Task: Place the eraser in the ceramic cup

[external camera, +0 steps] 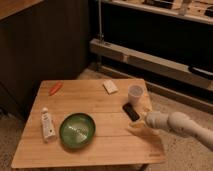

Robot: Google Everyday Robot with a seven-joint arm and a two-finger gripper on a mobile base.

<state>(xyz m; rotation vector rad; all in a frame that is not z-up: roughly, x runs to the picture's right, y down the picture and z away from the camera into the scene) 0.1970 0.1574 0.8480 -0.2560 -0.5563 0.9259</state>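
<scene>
The eraser (131, 111), a small flat black block, lies on the wooden table (100, 107) near its right edge. The ceramic cup (135, 92), small, white and upright, stands just behind the eraser. My gripper (140, 124), at the end of the white arm coming in from the right, hovers low over the table's right front part. It is just in front of and to the right of the eraser, and nothing shows in it.
A green bowl (77, 130) sits at the front centre, with a white tube (46, 123) to its left. An orange item (55, 88) lies at the back left and a cream-white flat piece (110, 86) at the back centre. Metal shelving (150, 60) stands behind the table.
</scene>
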